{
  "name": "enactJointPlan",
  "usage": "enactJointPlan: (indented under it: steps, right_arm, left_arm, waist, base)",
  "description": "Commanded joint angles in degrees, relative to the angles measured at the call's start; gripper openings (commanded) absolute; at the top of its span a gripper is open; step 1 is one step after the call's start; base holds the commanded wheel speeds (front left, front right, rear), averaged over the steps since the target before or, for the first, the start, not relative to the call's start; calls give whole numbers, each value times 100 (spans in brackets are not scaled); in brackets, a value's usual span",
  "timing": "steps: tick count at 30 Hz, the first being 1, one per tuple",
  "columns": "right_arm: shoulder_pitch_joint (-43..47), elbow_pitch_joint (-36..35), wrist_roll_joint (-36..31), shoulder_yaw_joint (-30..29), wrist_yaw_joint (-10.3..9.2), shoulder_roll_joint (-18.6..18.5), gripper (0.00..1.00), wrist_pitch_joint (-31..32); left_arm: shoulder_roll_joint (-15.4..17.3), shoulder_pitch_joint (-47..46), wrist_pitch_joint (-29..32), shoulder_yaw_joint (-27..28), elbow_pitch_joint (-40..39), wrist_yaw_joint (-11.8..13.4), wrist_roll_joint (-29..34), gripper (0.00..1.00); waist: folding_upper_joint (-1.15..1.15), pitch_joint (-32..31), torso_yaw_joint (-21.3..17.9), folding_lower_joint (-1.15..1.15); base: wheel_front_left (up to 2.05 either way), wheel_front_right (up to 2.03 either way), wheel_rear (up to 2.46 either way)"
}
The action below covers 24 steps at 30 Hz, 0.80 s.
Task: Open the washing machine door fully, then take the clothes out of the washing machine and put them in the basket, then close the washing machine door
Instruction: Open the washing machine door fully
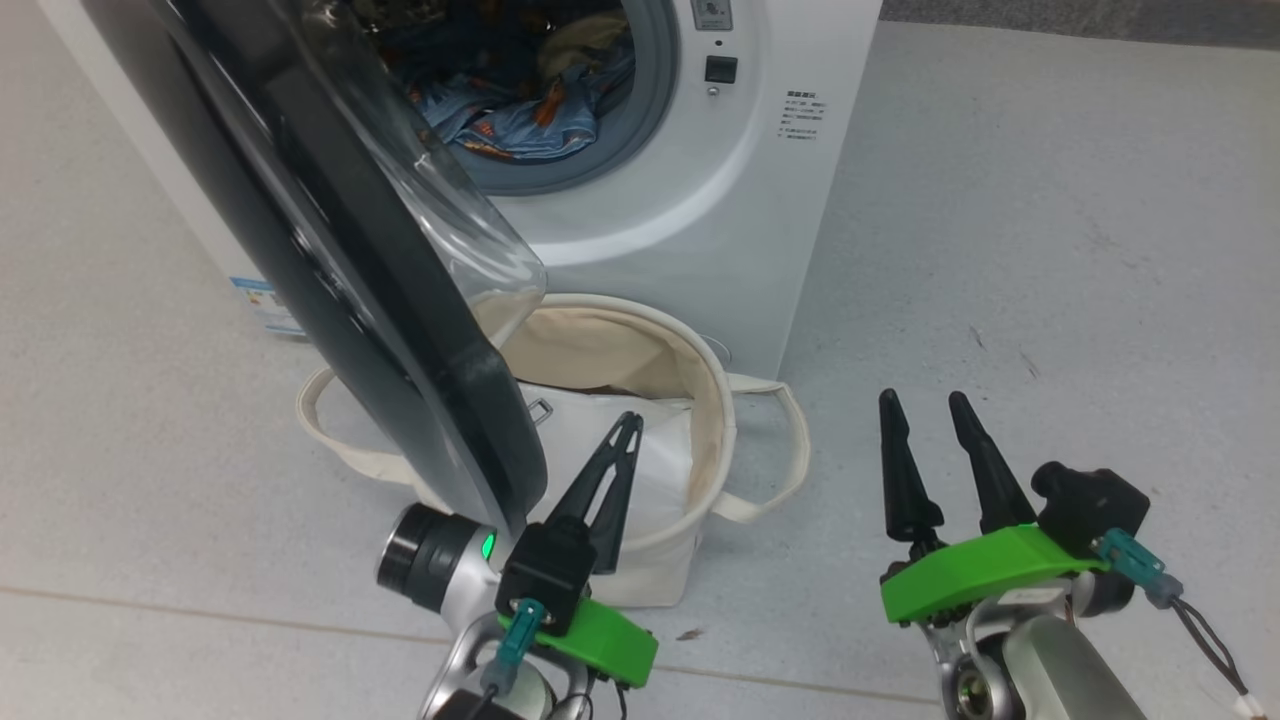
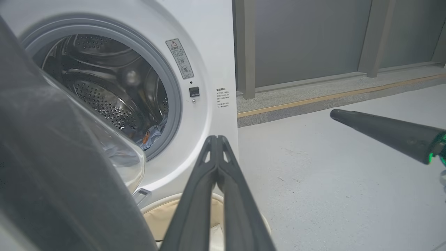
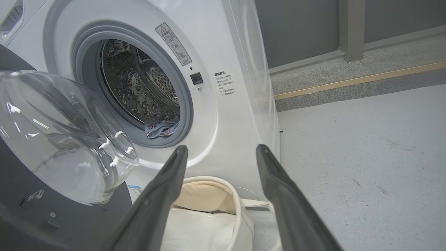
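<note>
Hanging half-swung over the round cream canvas basket (image 1: 715, 400), the glossy black-rimmed glass-bowl door (image 1: 380, 330) is not yet fully open; light blue printed clothes (image 1: 520, 110) lie inside the white front-loader (image 1: 700, 200). The left gripper (image 1: 630, 425), pinched together and empty, sits beside the door's edge, probably to push it wider; the right gripper (image 1: 924, 402) hangs spread wide and empty.

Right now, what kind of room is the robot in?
Most likely a laundry area: a white front-loading washing machine stands with its door open, printed blue clothes lie inside it, and a cream canvas basket sits on the plain grey floor before it.
</note>
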Motion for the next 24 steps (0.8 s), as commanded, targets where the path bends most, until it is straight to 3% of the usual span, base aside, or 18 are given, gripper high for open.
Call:
enactJointPlan:
  steps: [1, 12, 24]
  right_arm:
    - [-212, -162, 29, 119, 2, 57, 100, -71]
    - [-195, -114, 46, 150, 2, 58, 100, -71]
    - [-189, -76, -73, 179, 2, 58, 100, -71]
  left_arm:
    - [45, -216, -58, 192, -131, 70, 76, 0]
    - [35, -243, -142, 337, 153, 465, 75, 0]
    - [13, -211, -154, 401, 275, 625, -143, 0]
  waist:
    - [0, 1, 21, 0]
    - [0, 34, 306, 0]
    - [0, 84, 848, 0]
  base:
    - [0, 0, 0]
    - [0, 0, 0]
    - [0, 0, 0]
